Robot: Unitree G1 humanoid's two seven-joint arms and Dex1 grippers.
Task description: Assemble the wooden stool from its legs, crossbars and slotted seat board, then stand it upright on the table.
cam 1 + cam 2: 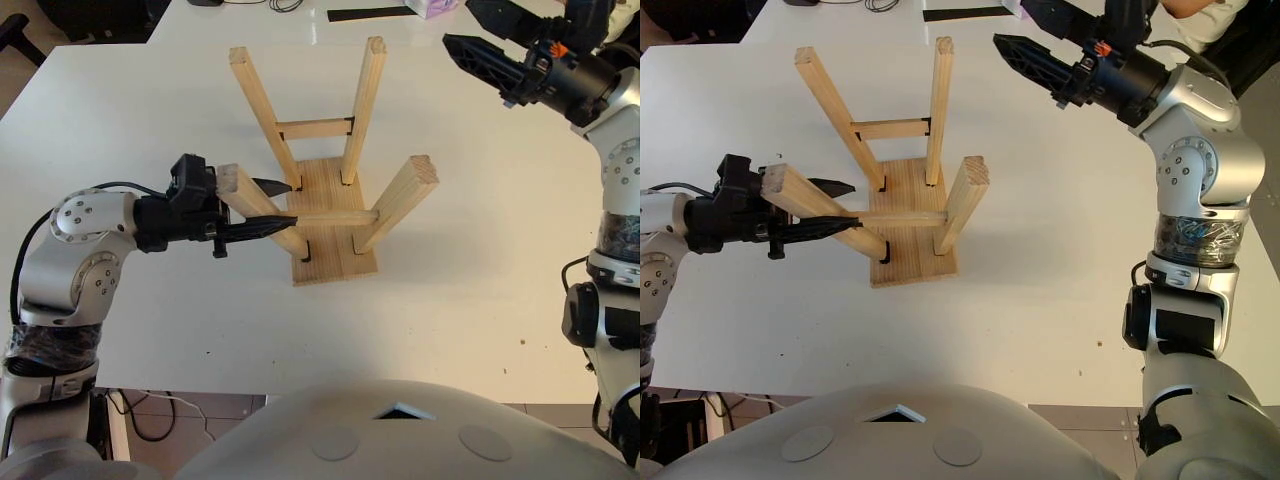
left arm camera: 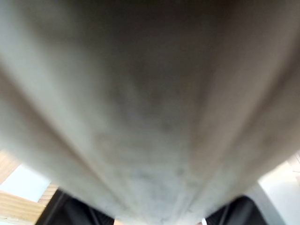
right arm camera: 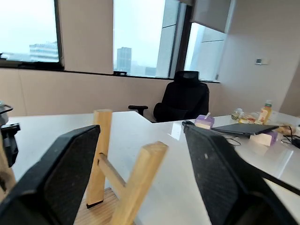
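Note:
The wooden stool lies upside down on the white table (image 1: 480, 250), its slotted seat board (image 1: 335, 255) flat and all legs pointing up. One crossbar (image 1: 312, 128) joins the two far legs (image 1: 364, 100); another crossbar (image 1: 335, 216) joins the near ones. My left gripper (image 1: 290, 205) is shut on the near-left leg (image 1: 240, 188), one finger on each side; that leg (image 2: 150, 117) looms close in the left wrist view. My right gripper (image 1: 458, 22) hangs open above the table's far right, apart from the stool, and in the right wrist view the right gripper (image 3: 141, 131) frames the far legs (image 3: 101, 159).
A pink tissue box (image 1: 432, 8) and a black strip (image 1: 368, 13) lie at the table's far edge. A laptop (image 3: 243, 127) and a black office chair (image 3: 183, 101) stand farther off. Bare table surrounds the stool on every side.

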